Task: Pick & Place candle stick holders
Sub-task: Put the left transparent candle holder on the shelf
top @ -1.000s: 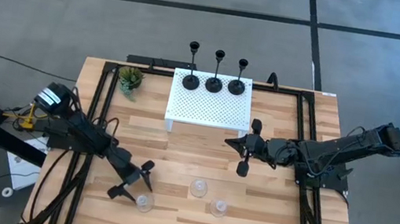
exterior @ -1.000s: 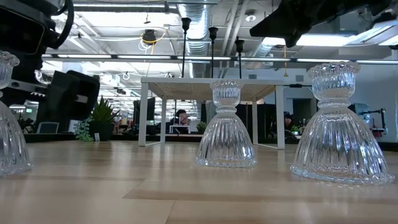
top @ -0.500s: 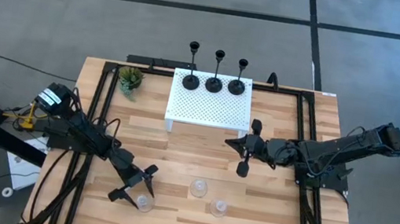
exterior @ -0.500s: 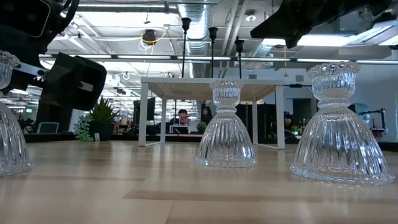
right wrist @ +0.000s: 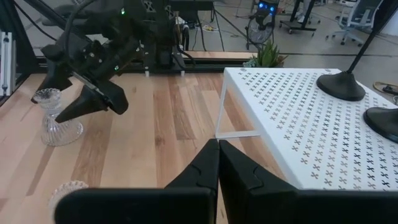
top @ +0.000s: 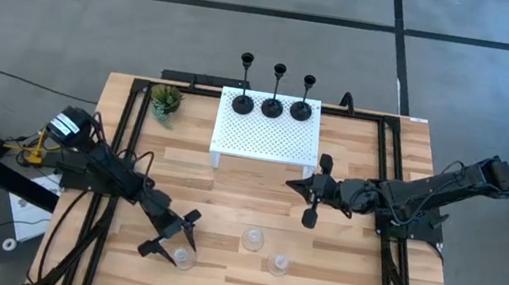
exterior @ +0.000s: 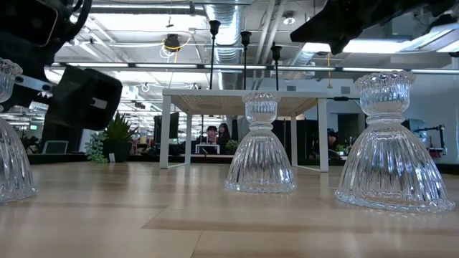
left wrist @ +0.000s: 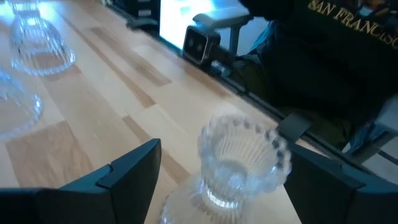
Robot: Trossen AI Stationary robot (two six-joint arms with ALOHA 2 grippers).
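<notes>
Three clear glass holders stand on their bases near the table's front: one at the left (top: 182, 256), one in the middle (top: 252, 238), one at the right (top: 279, 264). Three black holders (top: 272, 106) stand on the white rack (top: 265, 139). My left gripper (top: 174, 233) is open; its fingers stand on either side of the left glass holder's cup (left wrist: 242, 158), apart from it. My right gripper (top: 295, 181) is shut and empty, in front of the rack's right end.
A small green plant (top: 165, 101) stands at the back left beside the rack. Black frame rails (top: 124, 133) run along both sides of the table. A person in a dark shirt (left wrist: 336, 56) is beyond the table's near edge. Bare wood lies between the rack and the glass holders.
My left gripper has moved a little toward the table's near edge, closer around the left glass holder, and stays open. The holders have not moved.
</notes>
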